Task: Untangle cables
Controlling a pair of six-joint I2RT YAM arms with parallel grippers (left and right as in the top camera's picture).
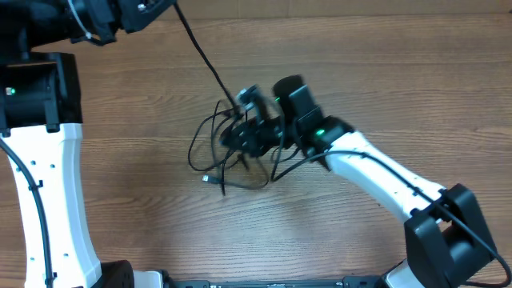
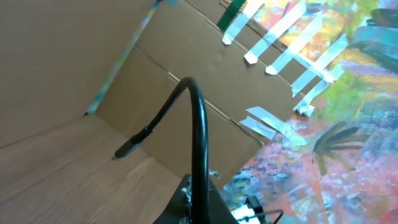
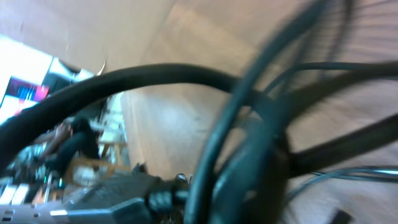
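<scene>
The cables [image 1: 210, 142] hang as a tangle of thin black loops above the middle of the wooden table, with a small plug end [image 1: 206, 179] at the front. One strand [image 1: 202, 54] runs taut from the tangle up to my left gripper [image 1: 158, 7] at the top edge. In the left wrist view that gripper [image 2: 200, 188] is shut on this cable [image 2: 198, 124], which arches over and ends in a plug [image 2: 126, 149]. My right gripper [image 1: 245, 133] sits inside the tangle, shut on the cables. In the right wrist view the cables [image 3: 249, 155] fill the picture, blurred.
The white left arm column [image 1: 44, 192] stands along the left side. The right arm [image 1: 376, 172] reaches in from the lower right. In the left wrist view a cardboard wall [image 2: 74, 56] with tape strips stands behind the table.
</scene>
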